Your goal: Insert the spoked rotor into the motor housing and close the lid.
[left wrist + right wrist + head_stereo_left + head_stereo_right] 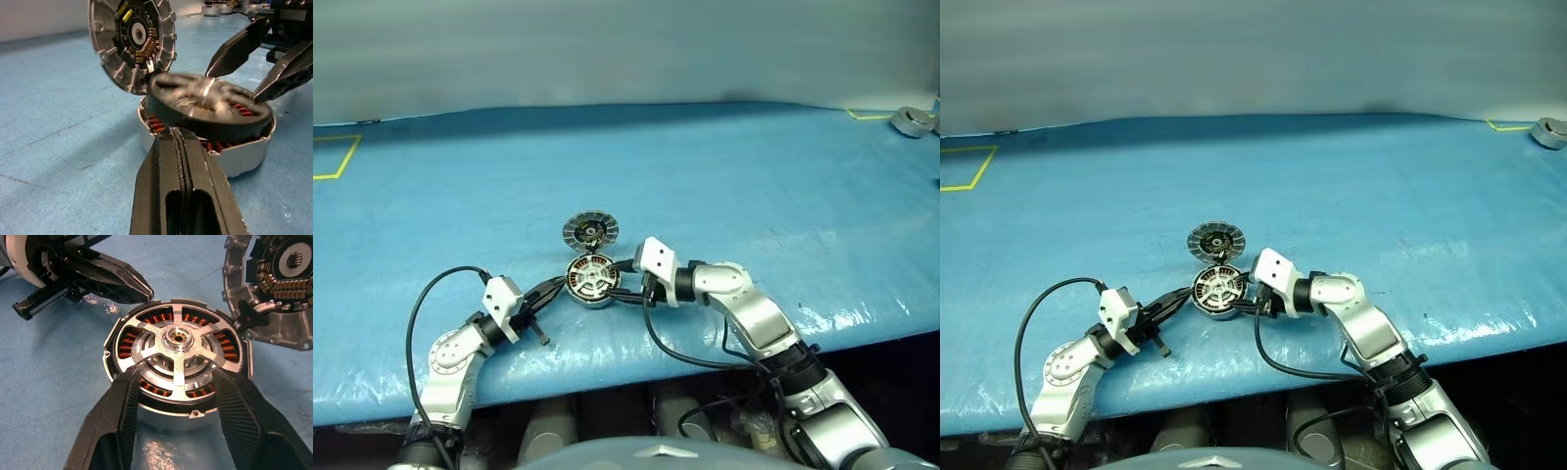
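The motor housing, a silver cup with copper windings, sits on the blue table near its front edge. The spoked rotor lies in the housing's mouth; in the left wrist view its black rim stands a little above the housing wall and is blurred. The lid stands tilted up at the housing's far edge, its inner face showing. My right gripper is open, with one finger on each side of the rotor's near edge. My left gripper is shut and empty, its tip at the housing's left side.
The blue table cover stretches wide beyond the housing. Yellow tape corners mark the far left and far right. Another round silver part lies at the far right corner. The table's front edge runs close below both wrists.
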Robot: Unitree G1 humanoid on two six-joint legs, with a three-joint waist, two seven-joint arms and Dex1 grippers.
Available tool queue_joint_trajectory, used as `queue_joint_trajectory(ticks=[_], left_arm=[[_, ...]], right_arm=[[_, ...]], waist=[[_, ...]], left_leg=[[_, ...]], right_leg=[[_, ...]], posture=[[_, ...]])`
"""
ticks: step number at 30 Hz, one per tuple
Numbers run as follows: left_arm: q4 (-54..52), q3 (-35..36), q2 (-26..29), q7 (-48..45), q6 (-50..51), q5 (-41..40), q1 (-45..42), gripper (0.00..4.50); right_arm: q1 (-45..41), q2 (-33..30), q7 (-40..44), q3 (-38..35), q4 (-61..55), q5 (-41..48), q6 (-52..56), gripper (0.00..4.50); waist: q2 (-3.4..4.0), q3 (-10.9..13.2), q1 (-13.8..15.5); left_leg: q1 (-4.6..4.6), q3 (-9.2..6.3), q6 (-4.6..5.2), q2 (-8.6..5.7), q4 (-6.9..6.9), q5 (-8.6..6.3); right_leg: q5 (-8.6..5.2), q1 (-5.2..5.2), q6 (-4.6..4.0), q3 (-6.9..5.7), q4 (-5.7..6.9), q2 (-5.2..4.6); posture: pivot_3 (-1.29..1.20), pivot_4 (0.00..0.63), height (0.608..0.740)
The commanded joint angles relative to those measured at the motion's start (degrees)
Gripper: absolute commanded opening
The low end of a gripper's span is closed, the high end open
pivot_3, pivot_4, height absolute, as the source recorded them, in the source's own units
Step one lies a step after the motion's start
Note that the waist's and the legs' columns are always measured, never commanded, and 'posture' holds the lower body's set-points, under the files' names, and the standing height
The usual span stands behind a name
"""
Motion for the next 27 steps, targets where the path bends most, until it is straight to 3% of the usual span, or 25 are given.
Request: queue_joint_trajectory(ticks=[1,8,11,16,21,27], left_arm=[[0.32,0.46,-0.19,-0.02,-1.17,0.13,-0.36,0.0],[0.26,0.64,-0.16,0.06,-1.34,0.08,-0.21,0.0],[0.32,0.77,-0.25,0.13,-1.43,-0.04,-0.22,0.0],[0.02,0.83,-0.42,0.21,-1.39,-0.29,-0.06,0.0],[-0.16,0.88,-0.59,0.39,-1.43,-0.35,0.15,0.0],[-0.63,0.87,-0.83,0.49,-1.27,-0.37,0.65,0.0]], right_arm=[[-0.17,0.39,0.53,-1.52,-1.76,1.79,-0.16,2.39],[-0.5,3.01,-0.34,-4.44,-2.6,6.61,1.17,2.39],[-0.98,4.98,-1.88,-5.04,-0.17,6.78,1.34,1.75],[-1.48,8.18,-2.49,-2.55,4.02,4.83,-0.16,0.12],[-1.43,10.44,-2.93,0.27,7.06,3.18,0.51,0.05],[0.01,7.91,-5.56,5.39,10.25,-4.57,1.93,0.05]], waist=[[-0.01,0.0,0.0],[-0.01,0.01,0.0],[-0.01,0.01,-0.01],[-0.01,0.01,-0.02],[-0.01,0.01,-0.06],[-0.06,-0.22,-0.42]], left_leg=[[0.0,0.0,0.0,0.0,-0.01,0.0],[0.0,-0.02,0.0,0.0,-0.01,0.0],[0.0,-0.02,0.0,0.0,-0.01,0.0],[0.0,-0.02,0.0,0.0,-0.02,0.0],[0.0,-0.01,0.0,0.01,-0.03,0.0],[0.27,0.02,0.0,0.07,-0.04,0.0]], right_leg=[[0.0,0.0,0.0,0.0,0.0,0.0],[0.0,0.0,0.0,0.0,0.0,0.01],[0.0,0.0,0.0,0.0,0.0,0.0],[0.0,-0.01,-0.01,-0.01,0.0,0.01],[0.0,-0.01,-0.01,-0.01,0.0,0.0],[-0.02,0.17,-0.05,-0.01,0.06,0.04]], posture=[[0.0,0.15,0.74],[0.0,0.15,0.74],[0.0,0.15,0.74],[0.0,0.15,0.74],[0.0,0.15,0.74],[0.0,0.15,0.74]])
